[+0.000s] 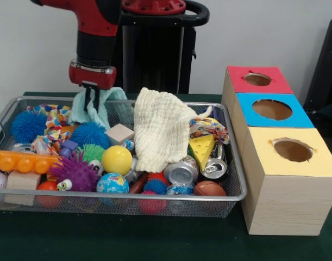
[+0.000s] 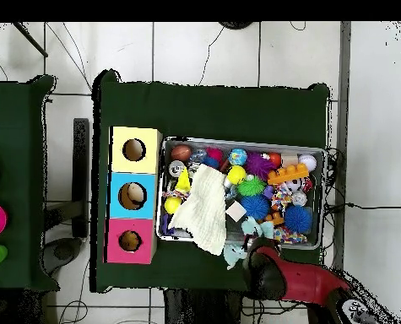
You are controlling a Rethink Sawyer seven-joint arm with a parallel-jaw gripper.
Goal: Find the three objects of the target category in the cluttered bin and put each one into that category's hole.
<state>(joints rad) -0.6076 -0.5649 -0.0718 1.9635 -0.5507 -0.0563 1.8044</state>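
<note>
The wire mesh bin (image 1: 127, 199) is full of toys and shows in the overhead view too (image 2: 237, 141). My gripper (image 1: 91, 102) hangs over the bin's far left part, shut on a light teal cloth (image 1: 98, 109) that droops from it over the far rim. In the overhead view the teal cloth (image 2: 237, 250) lies at the bin's near edge beside my red arm (image 2: 284, 277), which hides the gripper. The red-faced hole (image 1: 257, 79) is on the farthest wooden box to the right and also shows in the overhead view (image 2: 130, 241).
A cream knitted cloth (image 1: 160, 130) drapes over the bin's middle. Around it lie spiky balls (image 1: 74, 171), a yellow ball (image 1: 117, 159), cans (image 1: 181, 172), a cheese wedge (image 1: 201, 148) and an orange brick (image 1: 24, 161). The blue hole (image 1: 271, 109) and yellow hole (image 1: 292, 150) sit nearer.
</note>
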